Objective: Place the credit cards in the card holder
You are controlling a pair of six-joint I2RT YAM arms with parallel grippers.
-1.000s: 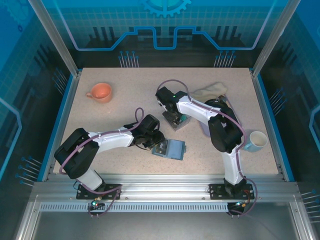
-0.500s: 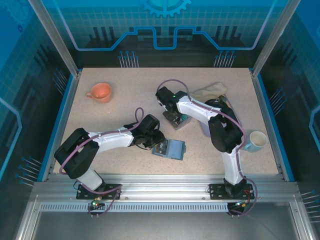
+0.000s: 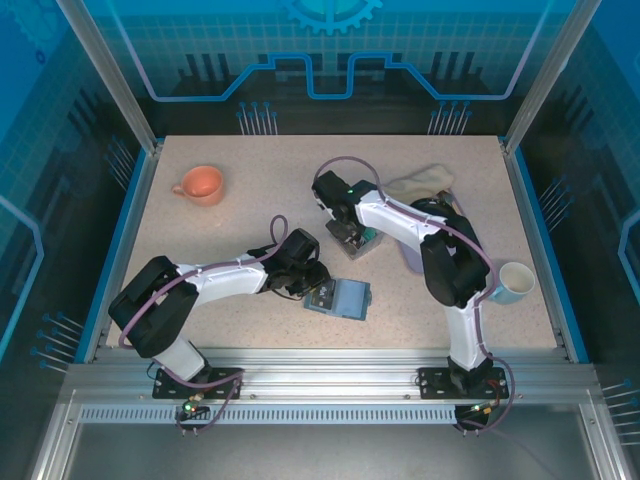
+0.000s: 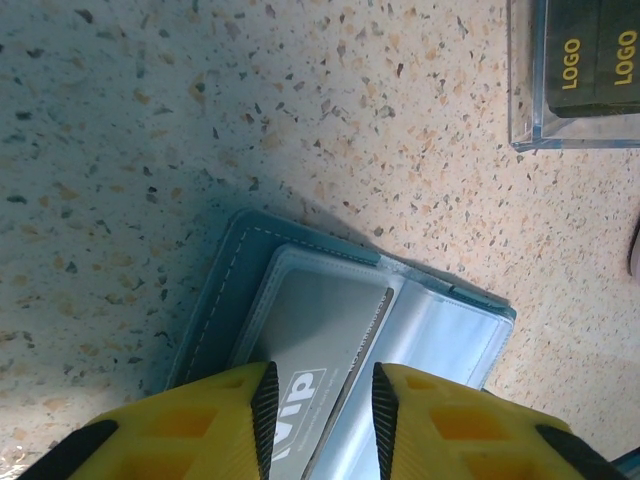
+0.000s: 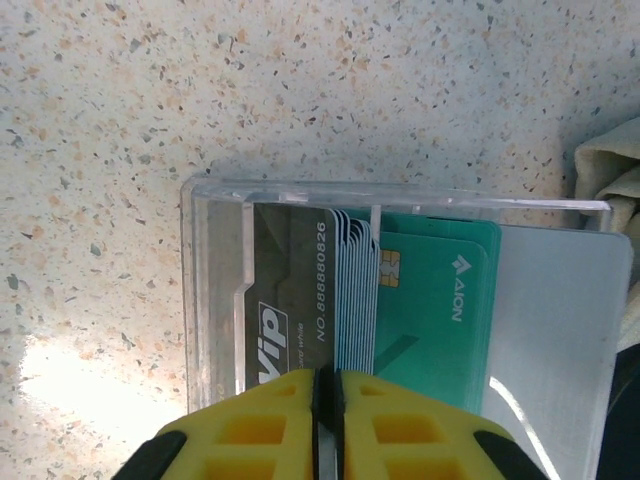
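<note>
Right tool point(image 5: 326, 385) nearly shut at credit cards point(image 5: 430, 290) in clear box point(image 5: 215, 280) — left tool point(image 4: 322, 385) part-open over card holder point(image 4: 215, 300)

There are 1 orange cup point(image 3: 200, 185), 1 pale mug point(image 3: 512, 282), 1 card holder point(image 3: 342, 298), 1 clear box point(image 5: 215, 300) and 1 cloth point(image 3: 420, 182).

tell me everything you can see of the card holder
The card holder is a teal-blue wallet of soft, matte-looking material with pale stitching along its border. It lies open and flat on the speckled table, skewed to the table's edges. Inside are clear plastic sleeves, and a grey VIP card shows there. The left gripper is over its near end with its yellow fingers apart; contact cannot be judged. The clear plastic box lies apart from it.
</note>
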